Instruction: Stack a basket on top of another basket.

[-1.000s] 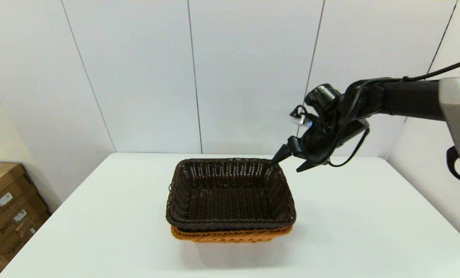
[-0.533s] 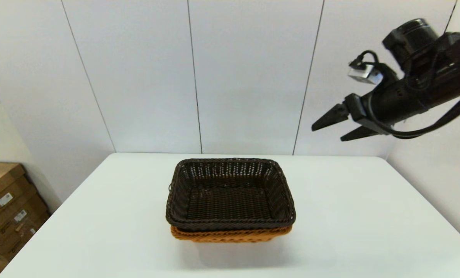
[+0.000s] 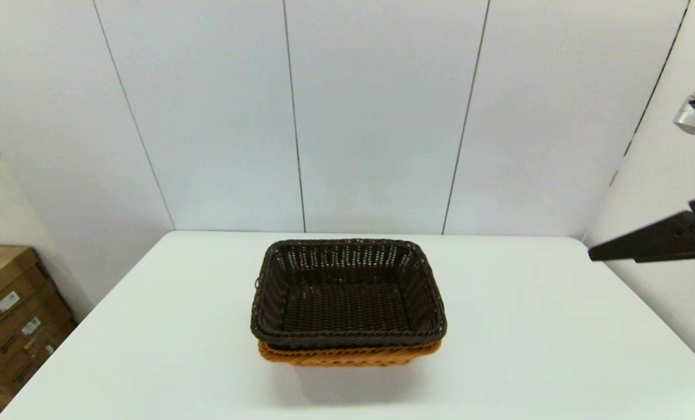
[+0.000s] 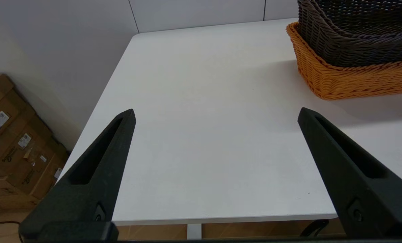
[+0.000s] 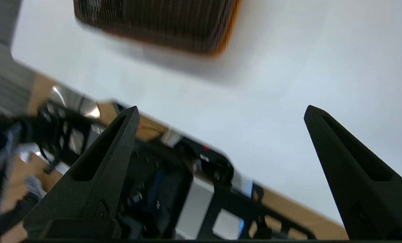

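The dark brown basket sits nested inside the orange-tan basket at the middle of the white table; only the orange rim and lower wall show beneath it. My right gripper is open and empty, high off to the right of the table, far from both baskets. One of its fingers pokes in at the head view's right edge. From above, its wrist view shows the stacked baskets. My left gripper hangs open and empty over the table's near left part, beside the orange-tan basket and the dark one.
Cardboard boxes stand on the floor left of the table. A white panelled wall runs behind and along the right side. The robot's own base frame shows below the table's near edge.
My right gripper has pulled away from the dark basket's far right corner, rising and swinging right until it is almost out of the head view. The baskets have not moved.
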Action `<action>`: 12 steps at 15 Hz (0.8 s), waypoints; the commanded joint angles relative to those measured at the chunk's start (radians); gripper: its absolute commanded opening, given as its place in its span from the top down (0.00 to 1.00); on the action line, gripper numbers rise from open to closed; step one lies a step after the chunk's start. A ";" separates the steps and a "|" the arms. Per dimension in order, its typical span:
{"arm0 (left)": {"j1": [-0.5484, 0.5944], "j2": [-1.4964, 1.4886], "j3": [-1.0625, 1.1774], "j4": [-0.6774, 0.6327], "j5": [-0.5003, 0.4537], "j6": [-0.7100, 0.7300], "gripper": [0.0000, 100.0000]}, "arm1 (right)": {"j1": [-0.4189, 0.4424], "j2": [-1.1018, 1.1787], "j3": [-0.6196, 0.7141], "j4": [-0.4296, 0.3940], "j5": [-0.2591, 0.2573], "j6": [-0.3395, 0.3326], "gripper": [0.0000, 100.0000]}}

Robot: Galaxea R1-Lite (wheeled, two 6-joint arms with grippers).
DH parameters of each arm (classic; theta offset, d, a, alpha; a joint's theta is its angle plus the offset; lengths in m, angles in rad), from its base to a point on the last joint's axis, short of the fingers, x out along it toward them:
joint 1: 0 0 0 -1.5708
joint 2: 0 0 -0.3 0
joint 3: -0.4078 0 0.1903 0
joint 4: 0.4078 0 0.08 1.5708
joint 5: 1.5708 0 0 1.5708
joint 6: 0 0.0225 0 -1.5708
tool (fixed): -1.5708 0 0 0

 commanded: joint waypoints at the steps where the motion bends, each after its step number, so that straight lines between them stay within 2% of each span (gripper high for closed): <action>1: 0.000 0.001 0.000 0.001 0.000 0.000 0.00 | 0.001 -0.324 0.288 0.001 0.002 -0.060 0.00; 3: 0.000 0.001 0.000 0.001 0.000 0.000 0.00 | 0.011 -0.473 0.412 0.000 -0.001 -0.061 0.00; 6: 0.000 0.001 0.000 0.001 0.000 0.000 0.00 | 0.007 -0.645 0.572 -0.005 -0.034 -0.064 0.00; 7: 0.000 0.001 0.000 0.001 0.000 0.000 0.00 | 0.001 -0.694 0.646 -0.032 -0.057 -0.069 0.00; 9: 0.000 0.001 0.000 0.001 0.000 0.000 0.00 | 0.001 -0.826 0.828 -0.132 -0.169 -0.080 0.00; 12: 0.000 0.001 0.000 0.001 0.000 0.002 0.00 | -0.018 -0.962 0.980 -0.296 -0.189 -0.107 0.00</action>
